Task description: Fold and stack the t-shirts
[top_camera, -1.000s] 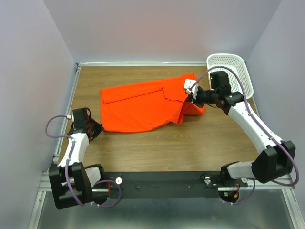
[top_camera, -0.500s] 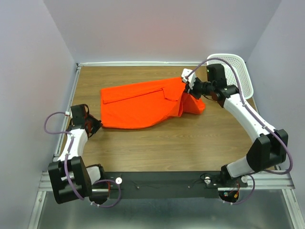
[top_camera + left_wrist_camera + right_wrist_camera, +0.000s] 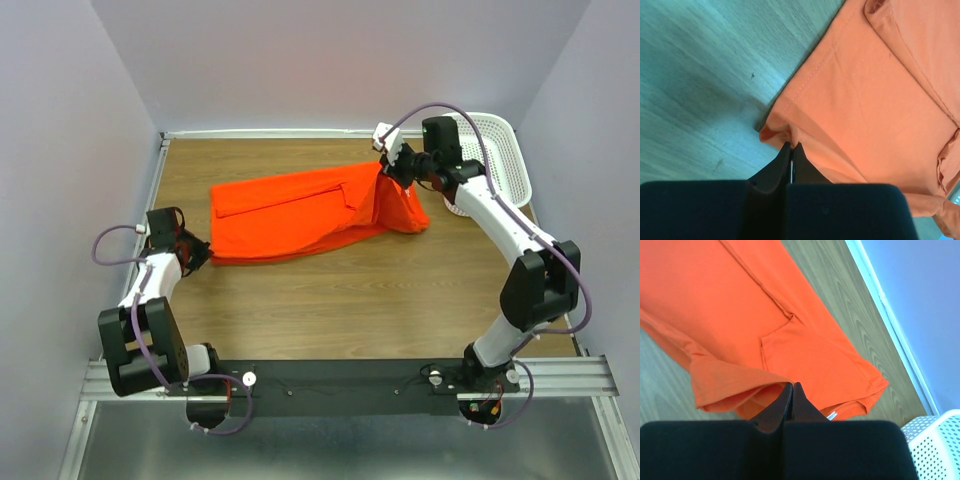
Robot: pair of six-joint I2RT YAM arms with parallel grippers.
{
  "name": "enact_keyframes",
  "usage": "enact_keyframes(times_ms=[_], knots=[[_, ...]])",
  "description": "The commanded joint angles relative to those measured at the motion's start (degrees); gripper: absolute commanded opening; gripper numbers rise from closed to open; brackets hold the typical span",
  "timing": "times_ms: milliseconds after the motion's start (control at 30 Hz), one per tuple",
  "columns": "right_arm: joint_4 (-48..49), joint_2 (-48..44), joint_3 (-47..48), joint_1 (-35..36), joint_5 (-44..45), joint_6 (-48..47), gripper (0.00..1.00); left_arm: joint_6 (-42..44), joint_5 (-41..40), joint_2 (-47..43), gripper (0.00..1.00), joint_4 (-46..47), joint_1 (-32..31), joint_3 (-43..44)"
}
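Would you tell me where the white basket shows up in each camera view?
Top external: white basket at the far right.
Left wrist: just a sliver at the lower right edge.
Right wrist: bottom right corner.
Shared landmark: orange t-shirt, seen in all three.

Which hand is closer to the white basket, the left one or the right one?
Right. The right hand, shut on the orange t-shirt's raised edge, is close beside the basket; the left hand pinches the shirt's corner at the far opposite side.

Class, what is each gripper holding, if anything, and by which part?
Both hold the orange t-shirt: the left gripper pinches its left-end corner, the right gripper a lifted edge at its right end.
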Motion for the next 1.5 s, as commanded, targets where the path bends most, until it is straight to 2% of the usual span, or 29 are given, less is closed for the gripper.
enact_keyframes(times_ms=[0, 400, 933, 1467], knots=[[1.8, 3.4, 3.7, 0.2, 1.8, 1.8, 0.01, -0.1, 0.4, 2.6, 0.00, 1.7, 0.5, 2.3], [2.0, 9.2, 8.9, 0.2, 1.7, 1.9, 0.01, 0.4, -1.9, 9.8, 0.00, 3.2, 0.6, 5.3], [2.0, 14.4, 13.9, 0.2, 4.3, 2.4, 0.01, 4.7, 2.4, 15.1, 0.00, 4.7, 0.5, 8.8], [2.0, 15.8, 14.6, 0.2, 5.4, 2.5, 0.01, 7.2, 4.8, 15.5, 0.00, 4.2, 0.6, 11.2]])
